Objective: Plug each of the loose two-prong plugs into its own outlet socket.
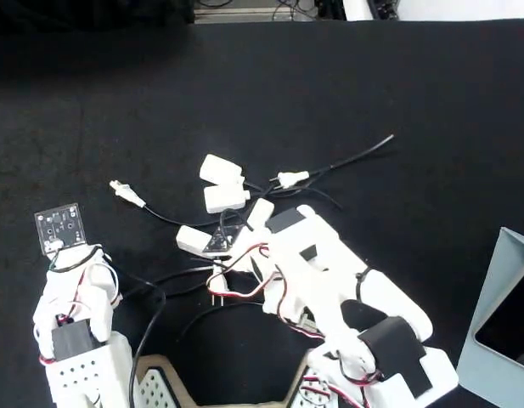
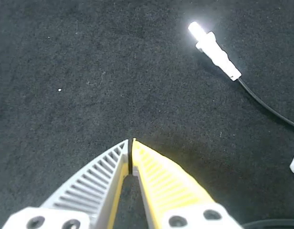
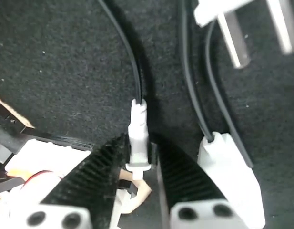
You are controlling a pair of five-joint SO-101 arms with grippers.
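Several white outlet sockets [image 1: 221, 168] lie clustered mid-table, joined by black cords. One loose white plug [image 1: 127, 194] lies to their left; it is also seen at the far side of the left wrist view as plug [image 2: 213, 50]. A second plug [image 1: 291, 178] lies to the right of the sockets. My right gripper [image 3: 139, 157] is shut on a third white plug [image 3: 138, 136], low over the cloth just in front of the sockets [image 1: 217, 280], beside a socket block [image 3: 230, 169]. My left gripper [image 2: 131, 143] is shut and empty, short of the left plug.
A black cloth [image 1: 372, 102] covers the table. At the right edge stands a grey-blue container [image 1: 508, 314]. A cardboard piece [image 1: 172, 382] lies at the front between the arm bases. Another plug's two metal prongs [image 3: 254, 28] show beyond my right gripper.
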